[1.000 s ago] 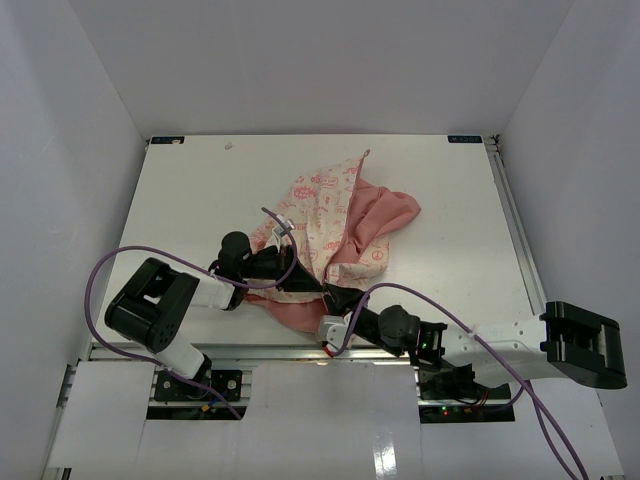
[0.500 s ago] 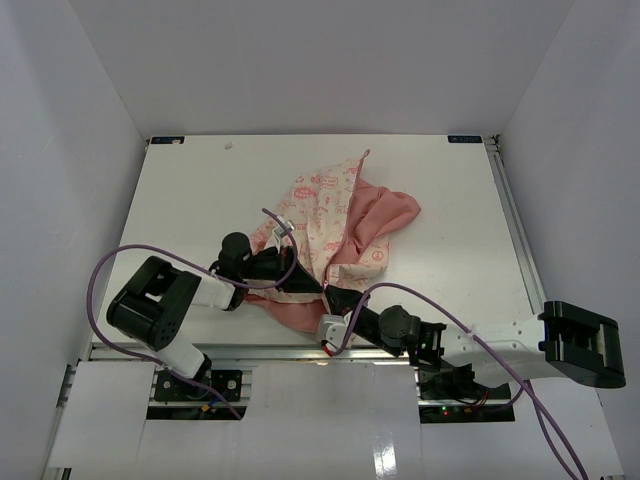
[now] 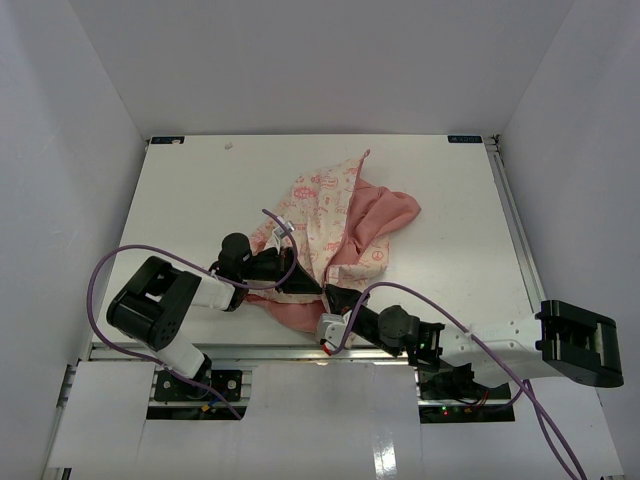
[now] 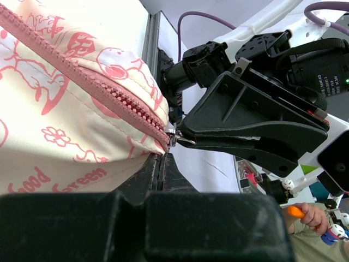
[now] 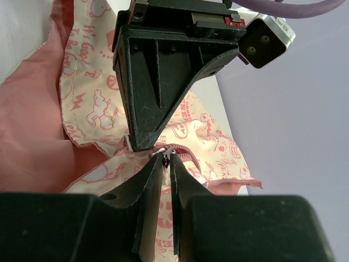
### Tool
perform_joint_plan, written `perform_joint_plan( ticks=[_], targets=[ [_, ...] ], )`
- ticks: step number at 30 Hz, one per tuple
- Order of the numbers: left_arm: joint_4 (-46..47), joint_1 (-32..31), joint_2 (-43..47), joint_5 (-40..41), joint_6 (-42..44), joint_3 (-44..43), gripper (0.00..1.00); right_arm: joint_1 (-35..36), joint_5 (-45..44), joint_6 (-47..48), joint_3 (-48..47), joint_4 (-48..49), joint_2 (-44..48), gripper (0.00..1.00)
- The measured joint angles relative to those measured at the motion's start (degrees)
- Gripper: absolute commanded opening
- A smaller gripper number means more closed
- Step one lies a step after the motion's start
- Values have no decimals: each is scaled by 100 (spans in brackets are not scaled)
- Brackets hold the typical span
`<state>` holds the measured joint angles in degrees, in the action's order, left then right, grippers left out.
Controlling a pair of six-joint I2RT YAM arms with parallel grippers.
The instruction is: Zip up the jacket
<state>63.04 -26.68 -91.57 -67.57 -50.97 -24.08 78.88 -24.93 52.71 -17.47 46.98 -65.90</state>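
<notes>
White table (image 3: 200,190): left end effector (image 4: 162,166) clamps the jacket (image 3: 330,200), right end effector (image 5: 166,164) pinches its zipper pull (image 4: 177,140).

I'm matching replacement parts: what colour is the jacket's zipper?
The zipper is pink; the left wrist view shows it best.

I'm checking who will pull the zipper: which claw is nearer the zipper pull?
Right. The right claw has its tips on either side of the zipper pull; the left claw clamps the jacket hem just beside it.
</notes>
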Motion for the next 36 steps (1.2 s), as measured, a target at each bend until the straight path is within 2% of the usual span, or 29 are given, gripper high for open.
perform_joint_plan(
  ticks=[5,9,20,36],
  targets=[
    [1,0,0,-7,-12,2,0,-1,27,0,-1,55,-33,15],
    [5,0,0,-31,-17,3,0,-1,64,3,-37,132,-101,8],
    [277,39,0,5,-124,96,0,-196,92,-110,-284,261,-396,8],
    [533,110,3,573,-203,142,0,-1332,1157,-1566,-586,-62,-460,8]
  ],
)
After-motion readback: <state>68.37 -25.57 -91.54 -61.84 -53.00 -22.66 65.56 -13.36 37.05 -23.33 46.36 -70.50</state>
